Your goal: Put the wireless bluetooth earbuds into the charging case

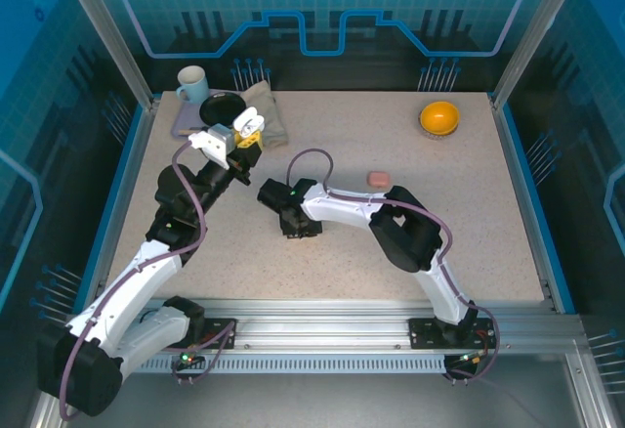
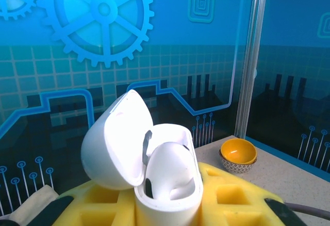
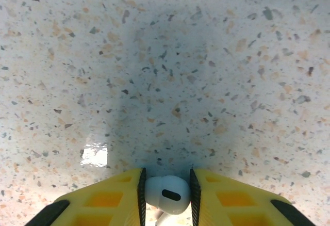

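The left gripper [image 1: 246, 135] clamped the open white charging case [image 2: 154, 177], raised far left of the orange bowl [image 1: 439, 116]. The right gripper [image 1: 296, 225], left of that bowl and nearer the arm bases, pinched a white earbud [image 3: 167, 194] over the speckled table [image 3: 165, 55].

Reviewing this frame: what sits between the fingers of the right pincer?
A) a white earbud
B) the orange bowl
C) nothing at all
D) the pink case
A: in the right wrist view a white earbud is pinched between the two yellow fingers of the right pincer, just above the speckled table.
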You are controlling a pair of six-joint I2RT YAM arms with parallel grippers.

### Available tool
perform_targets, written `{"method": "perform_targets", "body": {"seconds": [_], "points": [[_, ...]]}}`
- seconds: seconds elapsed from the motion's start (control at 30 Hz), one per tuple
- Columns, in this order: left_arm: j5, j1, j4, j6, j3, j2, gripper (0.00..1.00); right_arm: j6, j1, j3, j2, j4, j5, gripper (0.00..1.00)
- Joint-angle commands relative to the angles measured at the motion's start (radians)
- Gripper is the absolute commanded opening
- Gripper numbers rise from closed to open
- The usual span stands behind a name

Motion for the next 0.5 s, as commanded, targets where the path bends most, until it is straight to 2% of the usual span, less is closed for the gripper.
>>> {"method": "perform_targets", "body": {"seconds": [0.0,0.33,0.47], "points": [[0.012,0.007,0.045,-0.009,-0.007,-0.009,0.0,0.021,-0.009,-0.04,-0.059,-0.032,0.052,0.28],[0.021,0.008,0.032,-0.013,-0.003,-0.006,0.0,0.008,-0.008,-0.132,-0.189,0.004,0.151,0.27],[0.032,0.008,0.022,-0.005,-0.001,-0.009,0.0,-0.013,-0.01,-0.184,-0.288,0.028,0.216,0.27]]}}
